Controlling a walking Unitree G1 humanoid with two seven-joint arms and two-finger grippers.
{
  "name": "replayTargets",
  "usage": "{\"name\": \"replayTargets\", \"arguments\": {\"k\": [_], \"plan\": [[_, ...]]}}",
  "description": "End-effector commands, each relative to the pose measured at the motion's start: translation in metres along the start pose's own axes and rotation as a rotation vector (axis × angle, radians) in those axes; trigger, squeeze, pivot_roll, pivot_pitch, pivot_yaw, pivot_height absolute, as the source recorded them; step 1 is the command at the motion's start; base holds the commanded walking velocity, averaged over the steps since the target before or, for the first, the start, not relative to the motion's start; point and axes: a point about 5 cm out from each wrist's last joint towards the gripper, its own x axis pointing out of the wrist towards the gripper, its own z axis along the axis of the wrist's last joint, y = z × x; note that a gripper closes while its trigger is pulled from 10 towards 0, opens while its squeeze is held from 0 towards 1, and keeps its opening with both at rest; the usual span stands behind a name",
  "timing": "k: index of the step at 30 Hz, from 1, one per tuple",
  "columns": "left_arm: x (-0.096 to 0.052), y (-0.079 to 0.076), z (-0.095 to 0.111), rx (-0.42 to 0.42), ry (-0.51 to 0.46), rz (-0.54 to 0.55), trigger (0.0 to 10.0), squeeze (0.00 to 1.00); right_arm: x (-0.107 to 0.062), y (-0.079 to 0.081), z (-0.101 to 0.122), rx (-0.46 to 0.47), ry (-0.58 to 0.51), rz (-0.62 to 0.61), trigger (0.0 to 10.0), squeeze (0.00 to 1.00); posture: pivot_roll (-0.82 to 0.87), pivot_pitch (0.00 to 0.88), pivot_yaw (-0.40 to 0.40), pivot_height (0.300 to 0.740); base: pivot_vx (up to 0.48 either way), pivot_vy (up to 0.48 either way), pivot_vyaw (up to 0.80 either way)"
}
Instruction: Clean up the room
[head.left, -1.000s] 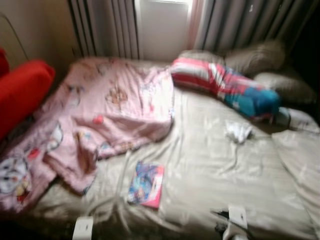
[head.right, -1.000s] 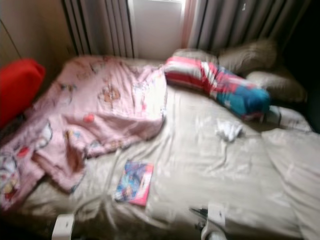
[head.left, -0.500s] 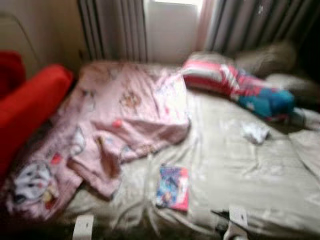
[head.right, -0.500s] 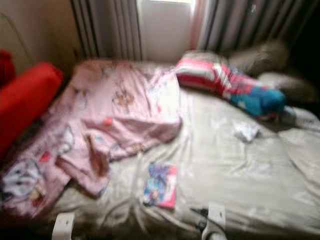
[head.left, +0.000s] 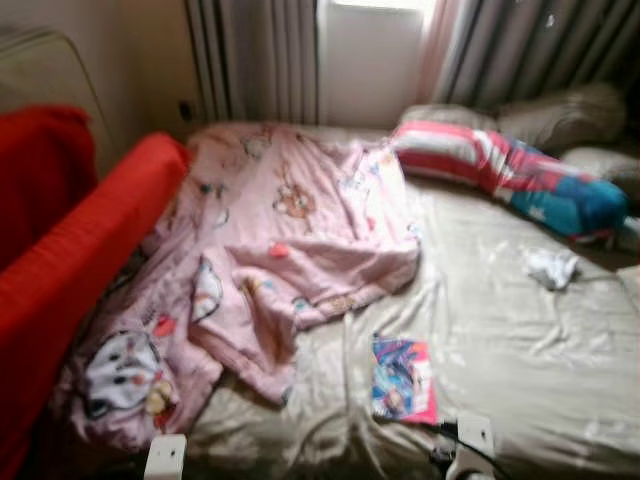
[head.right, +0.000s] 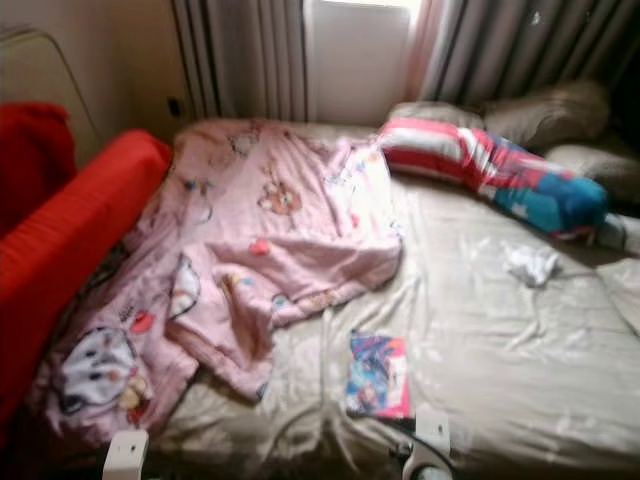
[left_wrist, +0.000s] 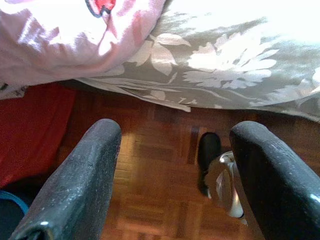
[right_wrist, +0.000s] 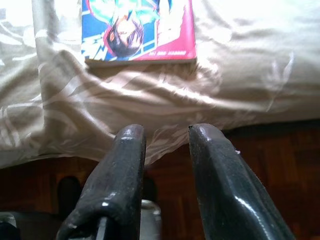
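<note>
View has swung left since the earlier frames: the whole scene slid right, so that's our camera moving, not the things. The red sofa (head.left: 70, 270) now takes far more of the left side, and the beige cushions at far right are partly cut off. Nothing on the bed (head.left: 520, 340) looks displaced relative to anything else.

What needs tidying, as we read it:
- pink blanket (head.left: 270, 250), crumpled across the left half of the bed, near corner hanging toward the floor
- book (head.left: 402, 379) with colourful cover, flat on the sheet near the near edge, just right of the blanket
- white crumpled thing (head.left: 552, 268) at far right, too blurred to identify
- striped bolster (head.left: 510, 175) at the far side

Left claw (left_wrist: 170, 185) spread wide, over the wood floor below the bed edge, holding nothing. Right claw (right_wrist: 165, 165) narrowly parted, empty, at the bed's near edge with the book just ahead of it.

Our judgement: we're lining up, and the book looks like the nearest pick for the right claw. No grasp started.
</note>
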Motion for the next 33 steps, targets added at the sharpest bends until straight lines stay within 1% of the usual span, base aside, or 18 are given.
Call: {"name": "replayTargets", "arguments": {"k": [1, 9, 10, 33], "plan": [[-0.0005, -0.0039, -0.0038, 0.007, 0.011, -0.020, 10.0, 0.00, -0.0011, -0.0062, -0.0040, -0.001, 0.012, -0.016, 10.0, 0.00, 0.06, 0.000, -0.036, 0.740, 0.000, 0.000, 0.00], [-0.0005, -0.0035, -0.0039, 0.024, 0.015, -0.028, 10.0, 0.00, -0.0012, -0.0058, -0.0045, -0.003, 0.014, -0.015, 10.0, 0.00, 0.06, 0.000, -0.035, 0.740, 0.000, 0.000, 0.00], [-0.0005, -0.0038, -0.0037, 0.038, 0.016, -0.035, 10.0, 0.00, -0.0012, -0.0059, -0.0047, -0.003, 0.015, -0.015, 10.0, 0.00, 0.06, 0.000, -0.035, 0.740, 0.000, 0.000, 0.00], [-0.0001, -0.0045, -0.0026, 0.036, 0.013, -0.034, 10.0, 0.00, -0.0011, -0.0070, -0.0037, -0.007, 0.016, -0.016, 10.0, 0.00, 0.07, 0.000, -0.039, 0.740, 0.000, -0.309, 0.00]]}}
